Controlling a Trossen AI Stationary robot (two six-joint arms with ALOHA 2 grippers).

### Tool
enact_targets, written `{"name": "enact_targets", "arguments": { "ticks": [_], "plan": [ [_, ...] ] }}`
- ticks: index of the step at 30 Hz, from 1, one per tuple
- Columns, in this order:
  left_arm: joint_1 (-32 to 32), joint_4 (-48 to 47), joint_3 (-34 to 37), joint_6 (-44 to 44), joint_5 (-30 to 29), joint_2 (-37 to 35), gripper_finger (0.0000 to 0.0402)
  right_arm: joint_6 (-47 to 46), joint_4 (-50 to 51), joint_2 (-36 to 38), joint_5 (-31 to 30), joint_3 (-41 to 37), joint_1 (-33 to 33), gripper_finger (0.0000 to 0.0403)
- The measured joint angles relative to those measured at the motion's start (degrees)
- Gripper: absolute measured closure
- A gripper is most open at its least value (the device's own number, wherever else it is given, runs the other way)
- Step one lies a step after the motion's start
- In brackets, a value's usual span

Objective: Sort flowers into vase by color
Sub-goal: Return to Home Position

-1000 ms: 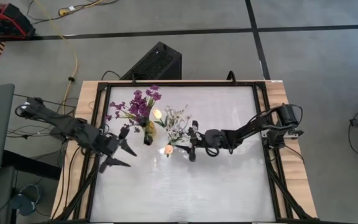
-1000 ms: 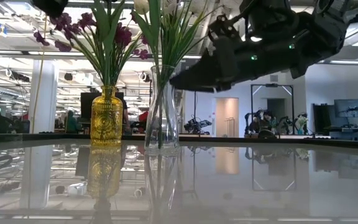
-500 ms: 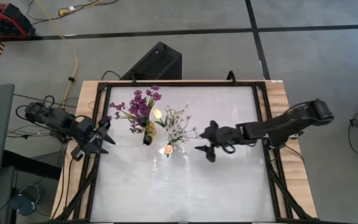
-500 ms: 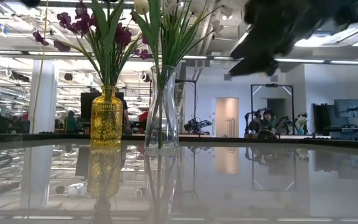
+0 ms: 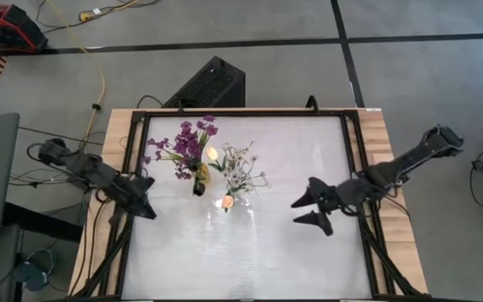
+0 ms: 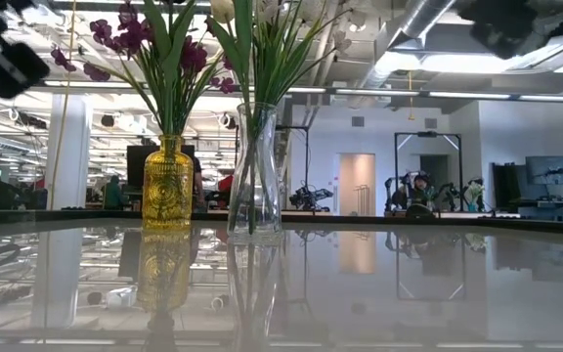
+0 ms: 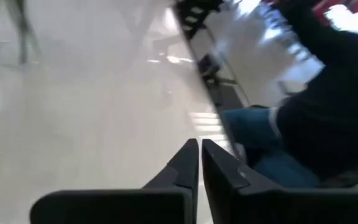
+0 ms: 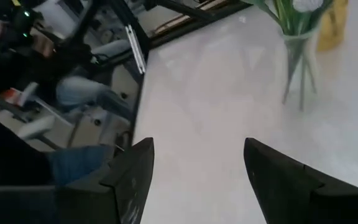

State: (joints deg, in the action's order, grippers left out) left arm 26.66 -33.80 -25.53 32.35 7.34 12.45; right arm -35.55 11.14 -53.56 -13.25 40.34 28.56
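Observation:
The yellow vase [image 5: 201, 173] holds the purple flowers [image 5: 188, 143] by their stems. To its right, the clear vase [image 5: 229, 198] holds white sprigs [image 5: 240, 164] and pale orange tulip buds [image 5: 227, 201]. The low view shows the yellow vase [image 6: 167, 186] and the clear vase [image 6: 255, 176] standing upright side by side. My left gripper [image 5: 147, 211] hangs shut and empty by the table's left edge, left of the vases. My right gripper [image 5: 298, 211] is open and empty, to the right of the clear vase.
A dark frame [image 5: 241, 111] runs around the white table top. A black box [image 5: 208, 84] stands on the floor behind the far edge. A person in blue jeans [image 7: 260, 143] shows beyond the table's edge in both wrist views.
My left gripper has drawn back toward the table's left edge and shut on nothing. My right gripper has pulled away from the clear vase toward the table's right edge and stays open. The vases and flowers have not moved.

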Motion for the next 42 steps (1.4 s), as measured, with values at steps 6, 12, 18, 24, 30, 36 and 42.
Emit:
{"name": "enact_targets", "arguments": {
  "ticks": [6,12,18,24,30,36,42],
  "plan": [
    [1.09,5.93,6.13,-5.32,-5.91,-0.11,0.0401,2.08,4.73,1.86,-14.85,-1.39,8.40,0.0196],
    [1.08,23.90,13.02,-11.57,-9.59,-0.07,0.0401,7.49,-0.78,1.88,-20.13,-5.49,10.78,0.0376],
    [1.09,34.56,19.83,-20.12,-8.77,-0.11,0.0401,15.04,-20.02,1.86,-20.10,-14.71,8.17,0.0383],
    [0.17,44.63,23.89,-30.83,-11.28,-0.13,0.0401,25.78,-39.89,2.16,-19.69,-23.40,3.98,0.0387],
    [-4.47,45.97,24.10,-37.36,-11.52,-0.15,0.0401,29.61,-46.75,2.40,-12.79,-27.41,-5.55,0.0387],
    [-12.91,44.65,24.12,-40.27,-5.96,-0.13,0.0401,25.03,-47.30,2.38,-0.41,-30.52,-18.52,0.0387],
    [-24.66,44.04,24.12,-39.99,5.67,-0.15,0.0401,24.84,-47.72,2.92,4.72,-33.80,-28.56,0.0387]
  ]
}}
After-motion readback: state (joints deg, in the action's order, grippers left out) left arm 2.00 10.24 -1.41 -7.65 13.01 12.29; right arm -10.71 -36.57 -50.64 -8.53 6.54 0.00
